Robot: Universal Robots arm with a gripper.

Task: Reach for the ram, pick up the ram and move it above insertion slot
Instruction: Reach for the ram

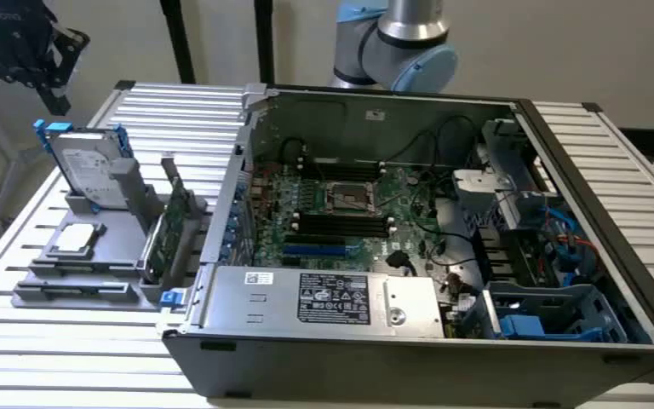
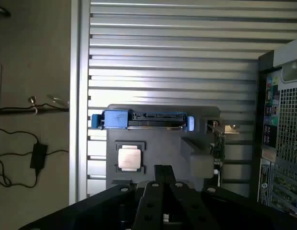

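My gripper [image 1: 41,61] hangs high over the exterior view's far left corner, above a grey parts holder [image 1: 43,264]. In the wrist view its fingertips [image 2: 159,175] stand together, shut on nothing, over the same holder [image 2: 162,143]. The ram is hidden; the end of the holder under my fingers is covered. The insertion slot is one of several parallel black memory sockets [image 1: 339,223] on the motherboard inside the open computer case [image 1: 599,213], well to the exterior view's right of the gripper.
On the holder stand a silver hard drive with blue rails [image 1: 86,166] [image 2: 138,118], a CPU [image 1: 77,239] [image 2: 129,158] and a wide green card with a bracket [image 1: 168,234]. A blue slot [image 1: 321,250] and the CPU socket [image 1: 347,196] flank the sockets. The slatted table [image 1: 65,341] surrounds everything.
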